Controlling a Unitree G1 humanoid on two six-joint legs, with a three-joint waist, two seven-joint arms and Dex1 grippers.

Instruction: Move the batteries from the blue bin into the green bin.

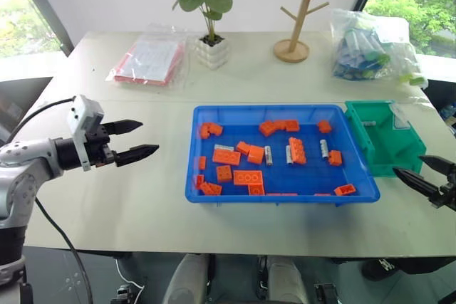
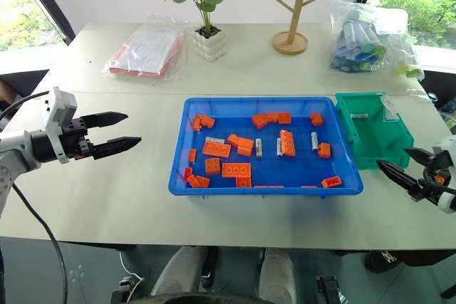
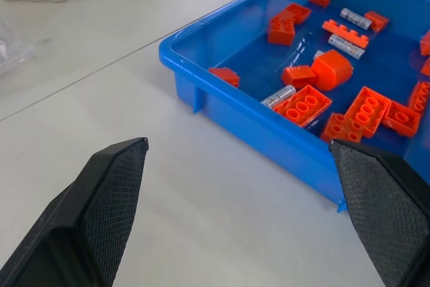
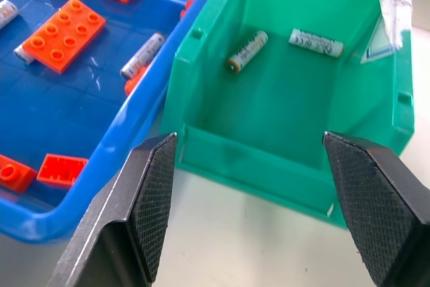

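White table [image 1: 142,197] — batteries [image 4: 247,51] in green bin [image 4: 222,99].

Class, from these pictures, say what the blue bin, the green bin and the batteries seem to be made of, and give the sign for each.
Blue bin: likely moulded plastic, glossy; light glints on its smooth rim.
Green bin: probably plastic too, duller; one even colour, thin moulded walls.
Batteries: seemingly metal cells in a silvery printed wrap; lettering runs along the sides.

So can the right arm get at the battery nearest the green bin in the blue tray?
Probably yes: the right tool is open, empty, beside the green bin, and that battery lies uncovered.
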